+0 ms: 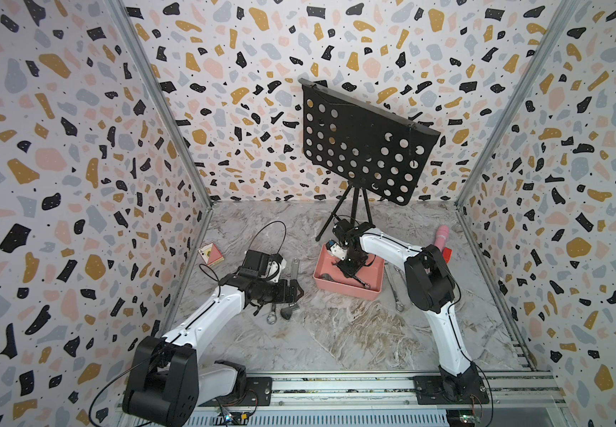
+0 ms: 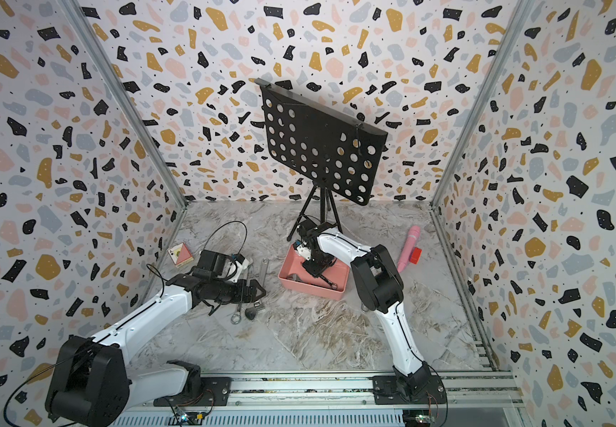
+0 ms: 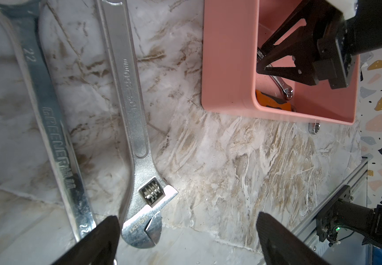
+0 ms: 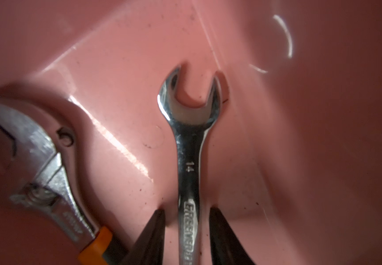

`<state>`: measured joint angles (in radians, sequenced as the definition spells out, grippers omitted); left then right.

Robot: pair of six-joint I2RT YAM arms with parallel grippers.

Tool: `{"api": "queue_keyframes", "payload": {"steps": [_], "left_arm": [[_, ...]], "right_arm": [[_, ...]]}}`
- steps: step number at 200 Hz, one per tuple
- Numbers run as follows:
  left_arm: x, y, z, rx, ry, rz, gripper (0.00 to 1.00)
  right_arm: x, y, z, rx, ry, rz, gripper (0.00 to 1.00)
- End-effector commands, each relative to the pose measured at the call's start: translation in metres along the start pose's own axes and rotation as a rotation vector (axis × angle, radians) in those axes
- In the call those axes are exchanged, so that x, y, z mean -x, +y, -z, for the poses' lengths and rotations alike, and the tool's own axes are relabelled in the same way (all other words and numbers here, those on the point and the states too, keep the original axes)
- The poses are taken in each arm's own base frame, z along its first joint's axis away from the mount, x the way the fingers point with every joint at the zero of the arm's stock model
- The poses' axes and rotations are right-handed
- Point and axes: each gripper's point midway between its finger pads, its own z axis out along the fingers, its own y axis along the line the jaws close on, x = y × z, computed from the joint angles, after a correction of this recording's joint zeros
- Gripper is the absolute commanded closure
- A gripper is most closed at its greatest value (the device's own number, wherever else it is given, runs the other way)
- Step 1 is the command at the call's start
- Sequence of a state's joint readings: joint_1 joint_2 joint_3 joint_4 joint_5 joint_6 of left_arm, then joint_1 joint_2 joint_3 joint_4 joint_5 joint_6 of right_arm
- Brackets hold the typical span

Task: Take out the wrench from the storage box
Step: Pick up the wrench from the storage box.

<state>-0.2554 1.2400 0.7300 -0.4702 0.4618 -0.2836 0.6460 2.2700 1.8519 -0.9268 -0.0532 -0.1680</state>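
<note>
Two arms reach over the marbled worktop (image 1: 336,332) in both top views. The right end effector (image 1: 352,270) dips into the salmon-pink storage box (image 1: 347,290), and the left end effector (image 1: 297,292) hovers beside the box over loose tools.

Left wrist view: the left fingers (image 3: 107,234) are spread wide above an adjustable wrench (image 3: 135,128) and a combination wrench stamped 22 (image 3: 54,128), both on the worktop.

Right wrist view: the wrench (image 4: 190,149), stamped 14, lies inside the box between the right fingers (image 4: 155,229), which are slightly parted with pink showing on each side. An orange-handled adjustable wrench (image 4: 47,165) lies alongside.
</note>
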Motion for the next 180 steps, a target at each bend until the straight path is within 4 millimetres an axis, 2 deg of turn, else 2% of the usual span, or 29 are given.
{"api": "queue_keyframes", "payload": {"steps": [1,41,73,98,132,180], "left_arm": [[-0.003,0.002,0.000,0.004,-0.001,-0.002,0.04],[-0.003,0.002,0.000,0.004,-0.001,-0.003,0.04],[-0.003,0.002,0.000,0.004,-0.004,-0.001,0.04],[-0.002,0.001,0.001,0.003,-0.006,-0.002,0.04],[0.000,0.001,0.001,0.002,-0.010,-0.004,0.04],[-0.001,0.001,0.003,0.003,-0.013,-0.005,0.04]], "right_arm": [[-0.028,0.009,-0.030,0.046,0.135,-0.001,0.65],[-0.041,0.014,-0.051,0.021,0.198,0.010,0.81],[-0.040,0.012,-0.049,-0.007,0.193,0.022,0.91],[-0.030,0.008,-0.031,-0.035,0.146,0.026,0.97],[-0.005,0.005,0.013,-0.058,0.025,0.025,1.00],[0.006,0.001,0.043,-0.094,-0.035,0.039,1.00]]}}
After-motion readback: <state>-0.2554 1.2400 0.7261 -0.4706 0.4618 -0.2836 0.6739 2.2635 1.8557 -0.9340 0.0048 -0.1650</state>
